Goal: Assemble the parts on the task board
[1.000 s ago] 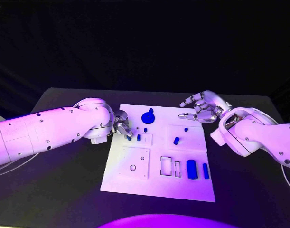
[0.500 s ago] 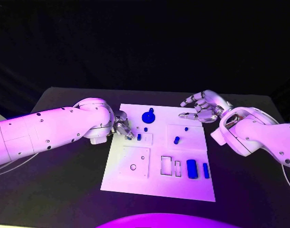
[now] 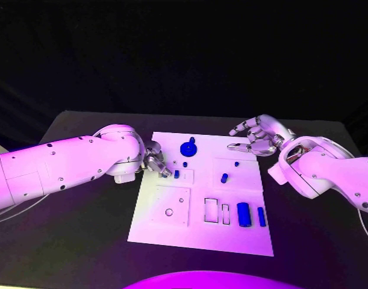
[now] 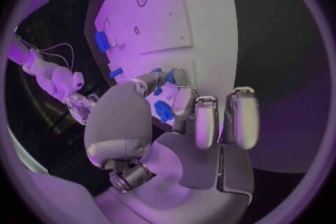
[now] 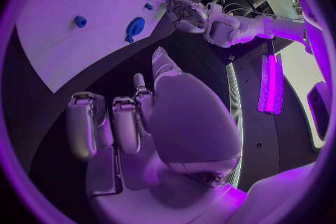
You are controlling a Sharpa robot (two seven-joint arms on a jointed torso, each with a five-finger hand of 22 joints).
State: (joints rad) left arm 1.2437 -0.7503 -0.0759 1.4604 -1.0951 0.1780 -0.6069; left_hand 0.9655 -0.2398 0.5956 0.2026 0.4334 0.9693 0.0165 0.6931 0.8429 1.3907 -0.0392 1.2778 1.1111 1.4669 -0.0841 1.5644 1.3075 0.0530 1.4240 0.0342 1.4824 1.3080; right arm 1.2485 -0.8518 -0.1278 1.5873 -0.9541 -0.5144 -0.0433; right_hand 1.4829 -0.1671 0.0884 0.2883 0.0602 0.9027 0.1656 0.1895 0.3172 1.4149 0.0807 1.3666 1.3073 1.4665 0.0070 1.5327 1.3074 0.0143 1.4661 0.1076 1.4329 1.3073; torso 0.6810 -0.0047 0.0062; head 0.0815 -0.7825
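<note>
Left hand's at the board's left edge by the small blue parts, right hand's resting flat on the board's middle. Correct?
Not quite. The left hand is at the board's left edge by the blue parts, but the head view shows the right hand off the far right corner, not on its middle.

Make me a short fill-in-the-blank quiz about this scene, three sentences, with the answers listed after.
1. The task board on the black table is ____ in colour.
2. The hand whose fingers reach over the board's edge near a small blue part is the robot's ____ hand.
3. The right hand, off the board's far corner, holds ____.

Missing words: white; left; nothing
</note>
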